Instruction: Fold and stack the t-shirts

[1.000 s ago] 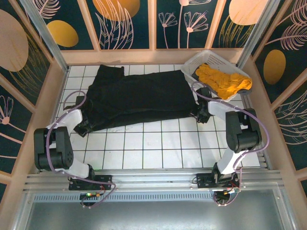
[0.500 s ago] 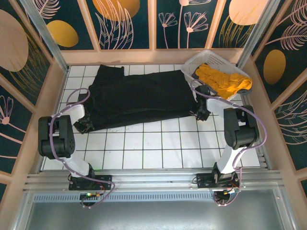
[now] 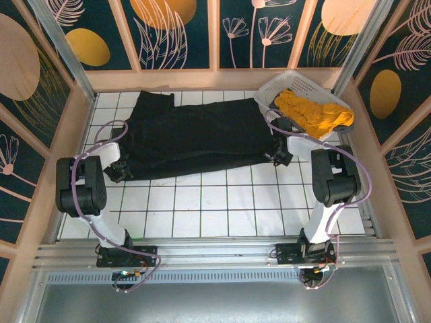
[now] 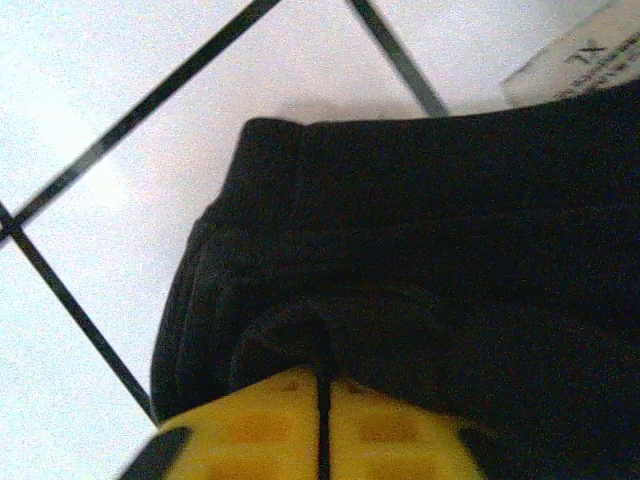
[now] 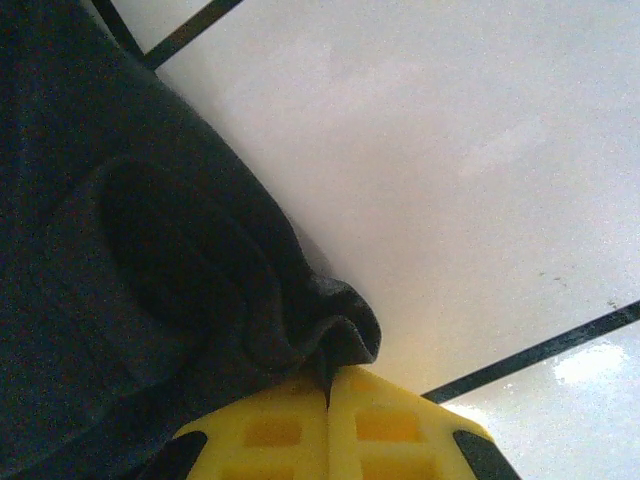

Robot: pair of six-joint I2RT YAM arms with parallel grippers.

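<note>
The black t-shirt (image 3: 195, 138) lies spread flat across the far half of the white tiled table. My left gripper (image 3: 118, 172) is at its near left corner. In the left wrist view the yellow fingers (image 4: 250, 430) press together on a fold of the black hem (image 4: 300, 330). My right gripper (image 3: 277, 156) is at the shirt's near right corner, shut on a puckered bit of black cloth (image 5: 340, 335). The mustard-orange t-shirt (image 3: 313, 111) lies bunched in the basket at the back right.
The white lattice basket (image 3: 269, 89) stands tilted in the back right corner, close behind my right gripper. A white size label (image 4: 575, 60) shows at the shirt's edge. Wooden rails (image 3: 81, 134) border the table, and bare white tiles (image 3: 215, 202) lie in front of the shirt.
Both grippers have gone from open to shut on the black shirt's near corners. Both arms have drawn in toward the shirt's edge, the left elbow swinging back.
</note>
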